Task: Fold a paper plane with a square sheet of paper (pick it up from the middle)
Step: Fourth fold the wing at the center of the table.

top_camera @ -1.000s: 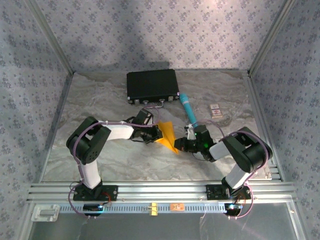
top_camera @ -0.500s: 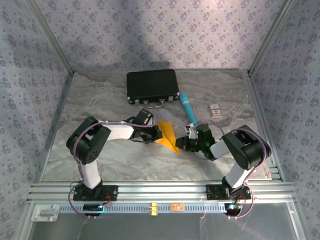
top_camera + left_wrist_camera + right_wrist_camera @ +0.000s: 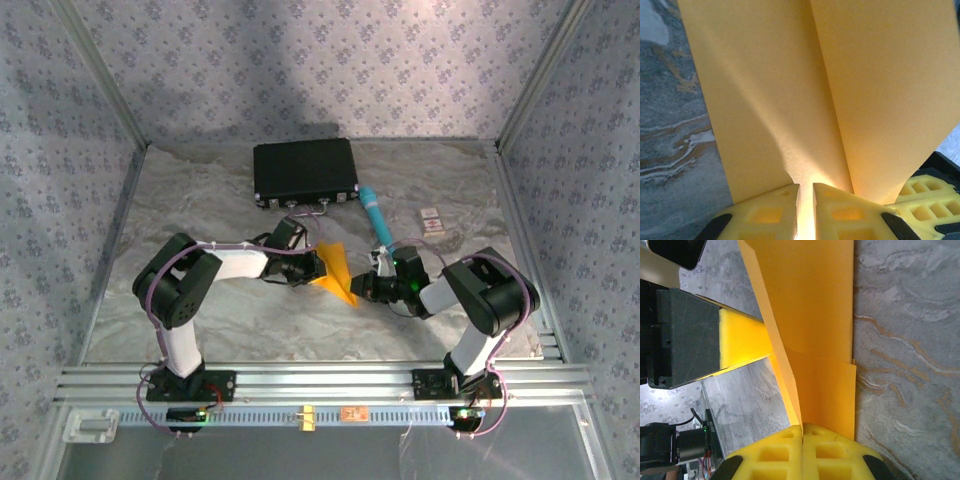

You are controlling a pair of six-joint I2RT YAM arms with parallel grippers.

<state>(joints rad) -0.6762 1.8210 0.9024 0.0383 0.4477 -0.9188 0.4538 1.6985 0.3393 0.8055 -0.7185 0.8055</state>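
Item: paper [image 3: 765, 90], orange-yellow, covering most of the frame. A straight line runs from top centre down toward the lower middle and divides it into two panels; crease or overlapping edge cannot be told.
Item: left claw [image 3: 806, 187], bottom centre. Two yellow latticed fingers [image 3: 770, 210] stand slightly open at the paper's lower end, with a thin bright slit between them.
Item: second latticed yellow pad [image 3: 922, 192], lower right, black part beside it.
Item: table [image 3: 670, 125], grey marbled, at left.

Orange-yellow paper [image 3: 335, 268], grey marbled table [image 3: 230, 315] (brown veins), black case [image 3: 305, 170], teal tube [image 3: 376, 212]
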